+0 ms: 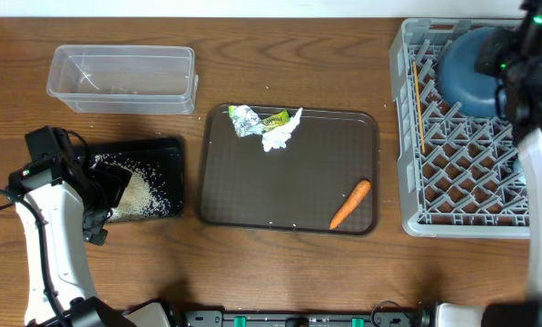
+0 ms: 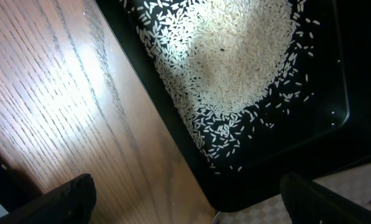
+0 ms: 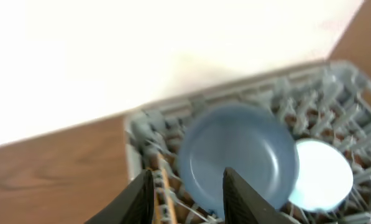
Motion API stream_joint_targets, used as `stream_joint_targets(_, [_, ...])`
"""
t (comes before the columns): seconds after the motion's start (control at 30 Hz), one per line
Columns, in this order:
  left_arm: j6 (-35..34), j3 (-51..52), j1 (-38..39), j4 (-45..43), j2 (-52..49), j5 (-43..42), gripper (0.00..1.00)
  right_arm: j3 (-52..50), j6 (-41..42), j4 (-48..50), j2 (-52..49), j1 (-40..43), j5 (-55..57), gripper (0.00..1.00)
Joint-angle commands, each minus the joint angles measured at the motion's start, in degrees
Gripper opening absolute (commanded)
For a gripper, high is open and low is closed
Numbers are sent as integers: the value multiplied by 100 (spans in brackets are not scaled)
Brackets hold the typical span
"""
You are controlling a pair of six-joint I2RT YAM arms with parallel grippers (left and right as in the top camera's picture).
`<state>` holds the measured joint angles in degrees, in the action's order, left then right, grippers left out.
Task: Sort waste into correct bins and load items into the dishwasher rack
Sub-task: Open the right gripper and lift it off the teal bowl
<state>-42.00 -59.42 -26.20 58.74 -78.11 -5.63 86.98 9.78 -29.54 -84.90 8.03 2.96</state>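
Nearest us, lower left of the overhead frame, our left end effector hangs over the black tray where it meets the tabletop, fingers spread wide and holding nothing. The rice lies heaped in that tray, stray grains round the pile. Farther in, at centre, the brown tray carries the carrot slantwise near its lower right corner, and along its upper edge the foil, wrapper and tissue bunched together, touching. Upper left stands the tub; whether anything is in it we cannot tell. Farthest, upper right, the rack holds the chopsticks along its left side, the big bowl, and a pale-blue piece touching the bowl, cup or small bowl we cannot say. Our right end effector hovers above the big bowl, fingers partly apart with nothing between them, the chopsticks well below and to the left. We judge the rack loading all but finished; the waste on the brown tray is what remains. Next we would take the carrot, which we think belongs with the rice: the left arm must rise clear of the black tray's wall, cross rightward, turn its fingers across the carrot's slant and close gently. The three scraps would then go to the tub, one at a time, since they touch.
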Motion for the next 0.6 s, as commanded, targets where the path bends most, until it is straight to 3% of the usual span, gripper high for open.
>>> stream_joint_targets(0.0, [13,-92,-26,35,63,50,98,79,321,-146,424,15,-369,38])
stream_joint_targets(0.33, [13,-92,-26,35,63,48,98,76,350,-1108,442,-22,-476,40])
stream_joint_targets(0.57, [13,-92,-26,35,63,50,98,76,348,-1384,557,-79,-3587,61])
